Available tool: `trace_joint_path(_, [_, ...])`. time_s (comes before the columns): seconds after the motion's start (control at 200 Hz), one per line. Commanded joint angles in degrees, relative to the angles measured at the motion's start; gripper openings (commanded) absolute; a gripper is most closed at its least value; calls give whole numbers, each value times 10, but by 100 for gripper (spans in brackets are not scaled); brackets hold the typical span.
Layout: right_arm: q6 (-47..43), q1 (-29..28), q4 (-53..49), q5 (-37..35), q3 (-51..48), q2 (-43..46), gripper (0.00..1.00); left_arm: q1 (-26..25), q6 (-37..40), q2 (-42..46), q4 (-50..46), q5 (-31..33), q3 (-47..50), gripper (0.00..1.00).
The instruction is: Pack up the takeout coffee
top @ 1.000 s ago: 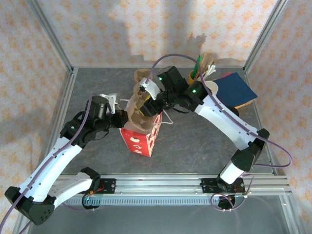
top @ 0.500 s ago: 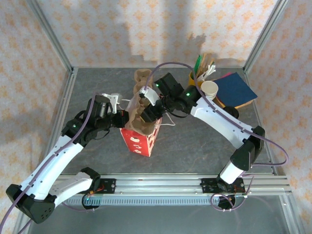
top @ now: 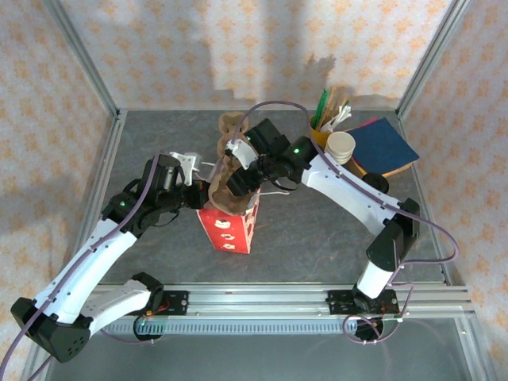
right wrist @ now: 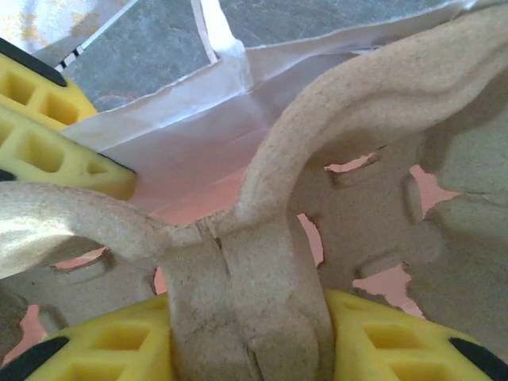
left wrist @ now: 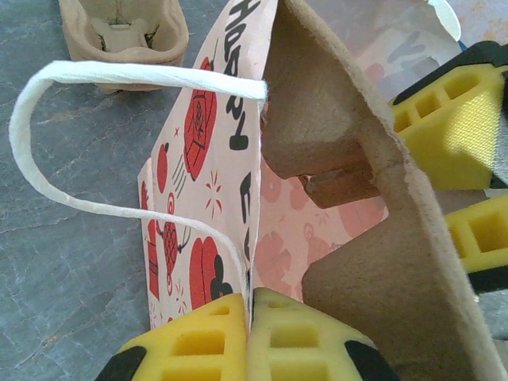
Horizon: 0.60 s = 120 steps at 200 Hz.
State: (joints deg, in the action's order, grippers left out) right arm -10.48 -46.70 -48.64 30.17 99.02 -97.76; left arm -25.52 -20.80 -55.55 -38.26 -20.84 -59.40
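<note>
A red-and-white paper bag point(top: 230, 226) stands open mid-table. My left gripper point(top: 202, 195) is shut on the bag's near rim point(left wrist: 198, 159), its yellow pads point(left wrist: 198, 341) pressed together on the paper. A brown pulp cup carrier point(top: 223, 184) hangs partly inside the bag's mouth. My right gripper point(top: 240, 178) is part open around the carrier's centre handle point(right wrist: 262, 262), with the pink bag lining point(right wrist: 198, 135) beneath. In the left wrist view the carrier point(left wrist: 397, 262) fills the bag opening. The takeout coffee is out of view.
A second pulp carrier point(top: 232, 123) lies behind the bag. At the back right stand a yellow cup of sticks and straws point(top: 325, 119), stacked white cups point(top: 341, 147) and a blue book point(top: 385, 147). The bag's white cord handle point(left wrist: 48, 135) loops out to the left.
My right arm has shifted left and lower, taking the carrier further over and into the bag's mouth. The left gripper has kept its hold on the rim.
</note>
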Motion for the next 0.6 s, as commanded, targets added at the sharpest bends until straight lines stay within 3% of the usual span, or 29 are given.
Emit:
trace_joint_path(0.0, [6,5,-17,-57,7,-16,43,-2,17,3,14,-23,-4,0])
trace_joint_path(0.596, [18,5,-56,-113,-3,-42,43,-2,31,0,23,-46,5,0])
